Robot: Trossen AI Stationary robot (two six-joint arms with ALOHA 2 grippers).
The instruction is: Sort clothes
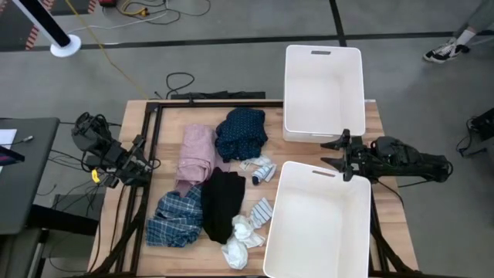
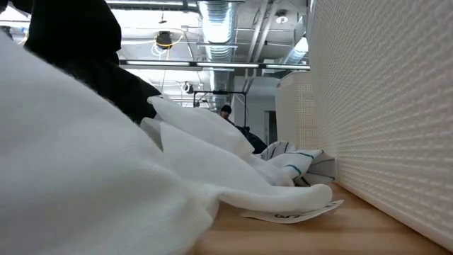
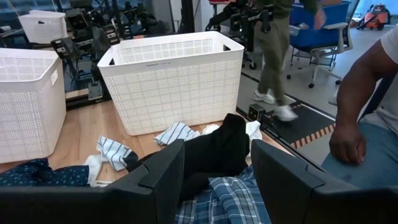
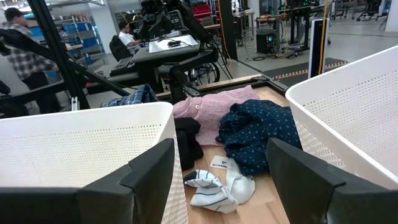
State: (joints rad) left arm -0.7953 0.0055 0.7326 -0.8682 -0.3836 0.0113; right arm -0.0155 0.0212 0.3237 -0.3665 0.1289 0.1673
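The clothes lie loose in the middle of the wooden table. A pink garment (image 1: pixel 196 157) and a navy patterned one (image 1: pixel 241 133) lie toward the far side. A black one (image 1: pixel 223 202) and a blue plaid shirt (image 1: pixel 176 218) lie nearer. Striped socks (image 1: pixel 261 168) and white socks (image 1: pixel 241 241) lie by the bins. My left gripper (image 1: pixel 147 164) hangs open at the table's left edge, facing the plaid shirt (image 3: pixel 230 196) and black garment (image 3: pixel 217 149). My right gripper (image 1: pixel 340 154) stands open at the right, between the two bins, facing the navy garment (image 4: pixel 258 134).
Two large white bins stand on the table's right half, one far (image 1: pixel 323 91) and one near (image 1: pixel 318 224). A black frame (image 1: pixel 154 131) runs along the left and far edges. People show beyond the table, one seated close (image 3: pixel 360 124). White cloth (image 2: pixel 106 184) fills the low view.
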